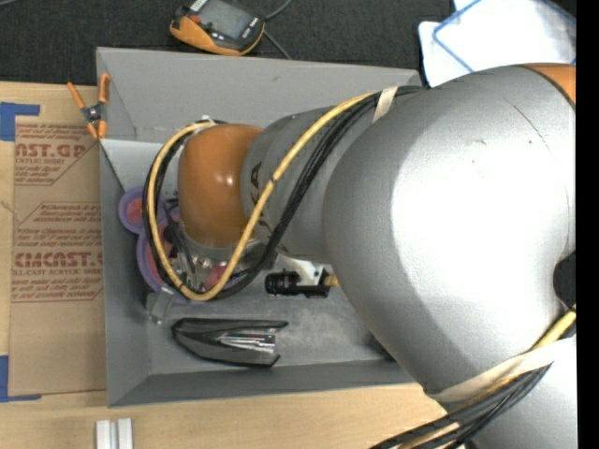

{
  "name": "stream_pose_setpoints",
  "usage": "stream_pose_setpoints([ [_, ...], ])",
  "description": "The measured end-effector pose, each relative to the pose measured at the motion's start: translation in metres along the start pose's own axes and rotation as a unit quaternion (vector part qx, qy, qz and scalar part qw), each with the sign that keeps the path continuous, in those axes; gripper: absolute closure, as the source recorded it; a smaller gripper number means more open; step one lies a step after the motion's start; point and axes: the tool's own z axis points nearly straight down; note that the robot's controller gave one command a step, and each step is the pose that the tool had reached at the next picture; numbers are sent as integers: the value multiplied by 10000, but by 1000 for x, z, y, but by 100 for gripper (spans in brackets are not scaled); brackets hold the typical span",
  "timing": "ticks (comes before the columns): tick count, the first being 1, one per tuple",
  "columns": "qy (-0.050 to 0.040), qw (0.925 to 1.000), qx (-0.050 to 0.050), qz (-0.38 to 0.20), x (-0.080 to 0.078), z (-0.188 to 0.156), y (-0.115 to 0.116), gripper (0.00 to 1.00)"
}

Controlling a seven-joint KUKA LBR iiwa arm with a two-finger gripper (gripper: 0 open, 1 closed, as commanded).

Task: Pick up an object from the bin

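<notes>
Count in bin (126, 363): two purple round pieces (140, 237) by the left wall, partly hidden, one with a pink centre; one glossy black curved thing (229, 340) along the lower edge; one small black cylinder (298, 282) with a pale tip, mid-floor. Arm (449, 223) comes in from the right, wrist pitched down, smooth orange cover (211, 181) looped by yellow and black cables (168, 251). Hand (198, 271) is low over the purple pieces; can't tell how wide it's set.
</notes>
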Motion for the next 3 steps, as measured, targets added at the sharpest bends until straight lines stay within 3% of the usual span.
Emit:
stream_pose_setpoints([
  [1,-72,9969,-73,-784,-17,8,16,0],
  [2,37,9957,-120,918,-18,13,9,100],
  [3,36,9957,-121,918,-18,13,9,100],
])
